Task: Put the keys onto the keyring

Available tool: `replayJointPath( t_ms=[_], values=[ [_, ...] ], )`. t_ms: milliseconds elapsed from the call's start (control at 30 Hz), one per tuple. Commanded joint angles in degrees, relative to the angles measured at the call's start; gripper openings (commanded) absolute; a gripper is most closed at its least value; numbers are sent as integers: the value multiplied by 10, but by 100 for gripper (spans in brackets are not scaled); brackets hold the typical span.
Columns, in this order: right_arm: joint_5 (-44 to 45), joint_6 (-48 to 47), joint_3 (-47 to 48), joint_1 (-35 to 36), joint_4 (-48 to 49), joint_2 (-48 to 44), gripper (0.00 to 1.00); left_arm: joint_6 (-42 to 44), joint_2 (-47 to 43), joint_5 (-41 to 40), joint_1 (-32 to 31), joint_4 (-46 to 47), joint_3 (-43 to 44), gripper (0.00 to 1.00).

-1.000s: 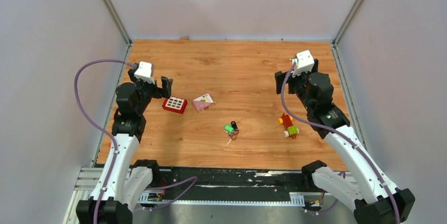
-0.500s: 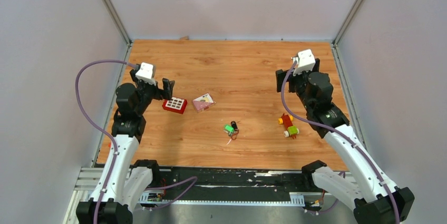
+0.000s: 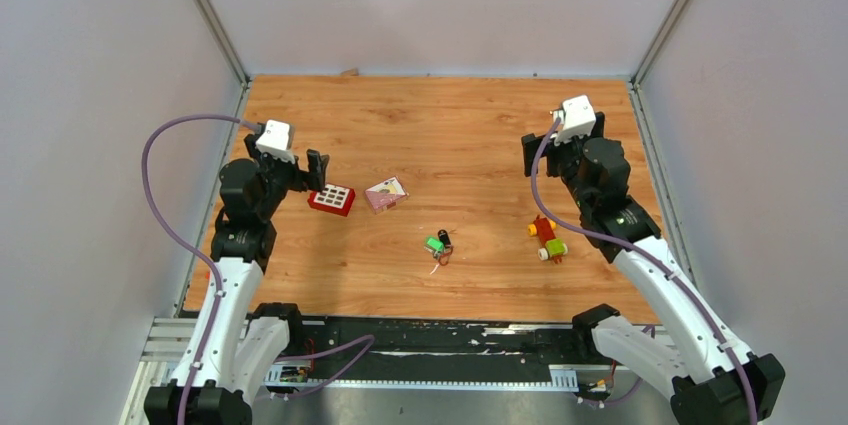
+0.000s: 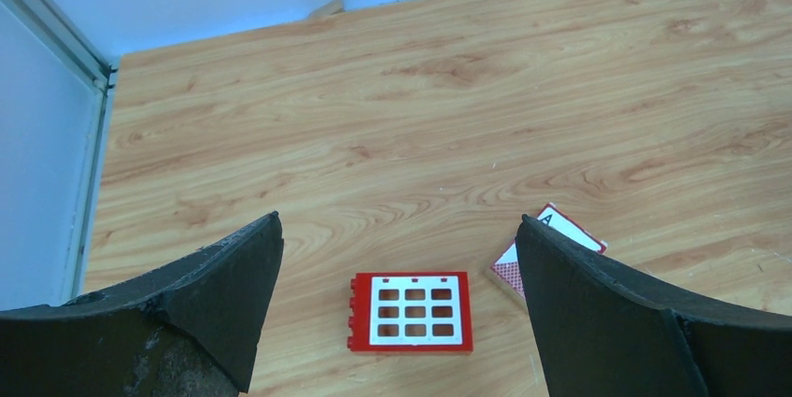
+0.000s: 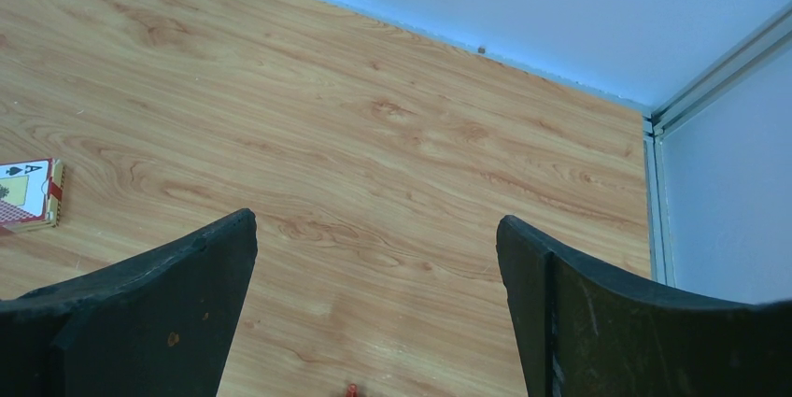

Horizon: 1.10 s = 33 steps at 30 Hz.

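Note:
The keys [image 3: 437,241] lie together on the wood table [image 3: 450,135] near its middle, one with a green head and one with a black head. The keyring [image 3: 442,258] is a tiny reddish loop just in front of them, too small to make out well. My left gripper [image 3: 290,160] [image 4: 397,222] hovers open at the left, well apart from the keys, with nothing between its fingers. At the right, my right gripper [image 3: 560,145] [image 5: 375,219] is raised and open, also empty. Neither wrist view shows the keys or the keyring.
A red box with white squares [image 3: 331,199] [image 4: 409,311] lies below the left gripper, a card pack [image 3: 386,194] [image 4: 506,273] [image 5: 28,193] just right of it. A red-yellow-green toy block cluster [image 3: 546,238] sits right of the keys. Grey walls enclose the table.
My left gripper has stayed in place above the red box. The right arm and the objects have not visibly moved.

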Motion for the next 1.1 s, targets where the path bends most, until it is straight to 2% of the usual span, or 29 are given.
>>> replayJointPath(
  t_ms=[0, 1067],
  values=[
    [-3, -3, -4, -1, 22, -14, 100, 6, -9, -4, 2, 9, 30, 100],
    [-27, -4, -11, -1, 24, -19, 100, 7, -6, 4, 2, -10, 33, 100]
  ],
)
